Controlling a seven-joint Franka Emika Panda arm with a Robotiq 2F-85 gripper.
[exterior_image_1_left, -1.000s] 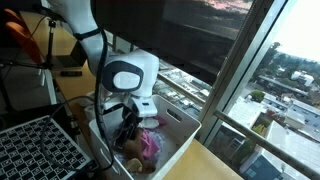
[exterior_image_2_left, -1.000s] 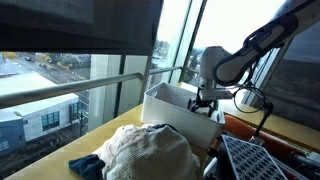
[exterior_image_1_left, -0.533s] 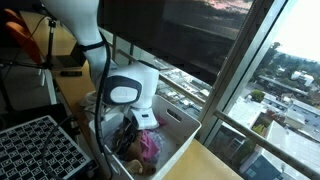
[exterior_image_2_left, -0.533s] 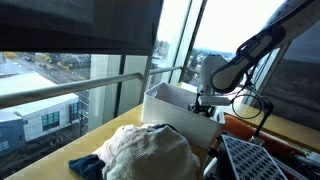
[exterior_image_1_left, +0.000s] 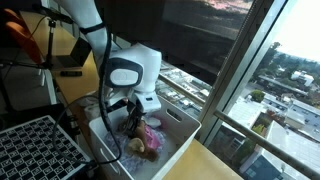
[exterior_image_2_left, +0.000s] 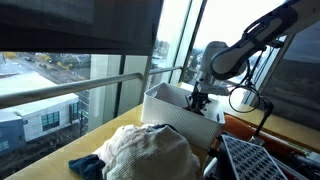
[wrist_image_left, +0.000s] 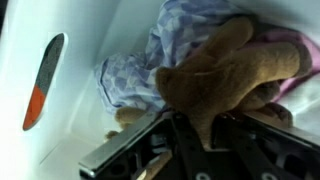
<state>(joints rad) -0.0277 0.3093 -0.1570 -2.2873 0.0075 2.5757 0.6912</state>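
In the wrist view my gripper (wrist_image_left: 200, 135) is shut on a fold of a brown plush toy (wrist_image_left: 230, 75), pinched between the two dark fingers. Under the toy lie a blue patterned cloth (wrist_image_left: 150, 70) and a pink cloth (wrist_image_left: 285, 40), all inside a white bin (wrist_image_left: 70, 30) with an oval handle slot (wrist_image_left: 45, 80). In an exterior view the gripper (exterior_image_1_left: 133, 122) hangs down inside the bin (exterior_image_1_left: 182, 126), with the brown and pink bundle (exterior_image_1_left: 142, 140) below it. In an exterior view the gripper (exterior_image_2_left: 197, 100) reaches down behind the bin's wall (exterior_image_2_left: 170, 108).
A flat black-and-white checkered board is beside the bin and also shows as a dark grid (exterior_image_2_left: 255, 160). A heap of pale cloth (exterior_image_2_left: 150, 150) and a blue rag (exterior_image_2_left: 88, 163) lie on the wooden table. Large windows with a rail run close behind the bin.
The arm dipped into the bin, the jaws closed on the brown plush toy, and the wrist has not yet come up with it.
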